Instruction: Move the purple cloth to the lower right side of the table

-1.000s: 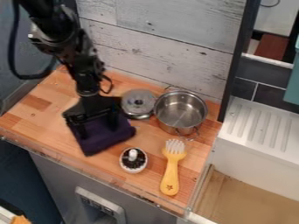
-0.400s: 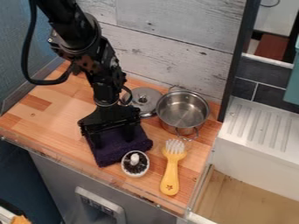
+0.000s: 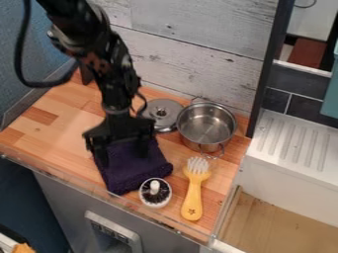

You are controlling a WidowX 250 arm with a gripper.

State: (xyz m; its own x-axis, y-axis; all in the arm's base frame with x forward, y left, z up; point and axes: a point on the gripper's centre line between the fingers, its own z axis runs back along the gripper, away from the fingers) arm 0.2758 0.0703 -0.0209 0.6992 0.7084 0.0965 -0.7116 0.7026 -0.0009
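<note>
My gripper hangs over the upper part of the purple cloth, left of the lid and pot. Its two fingers stand wide apart, with cloth between and below them. Whether the tips press on the fabric I cannot tell. The cloth lies in a rumpled square near the table's front edge, its upper part partly hidden by the gripper. Its lower right corner is against or very close to a small white round brush.
A steel pot stands right of the arm, beside its lid. A yellow brush lies at the front right. The wooden table ends at a clear rim in front; a wall stands behind.
The cloth has slid right and toward the front edge. The round brush has shifted slightly forward and right. My gripper moved right with the cloth, then slightly back left.
</note>
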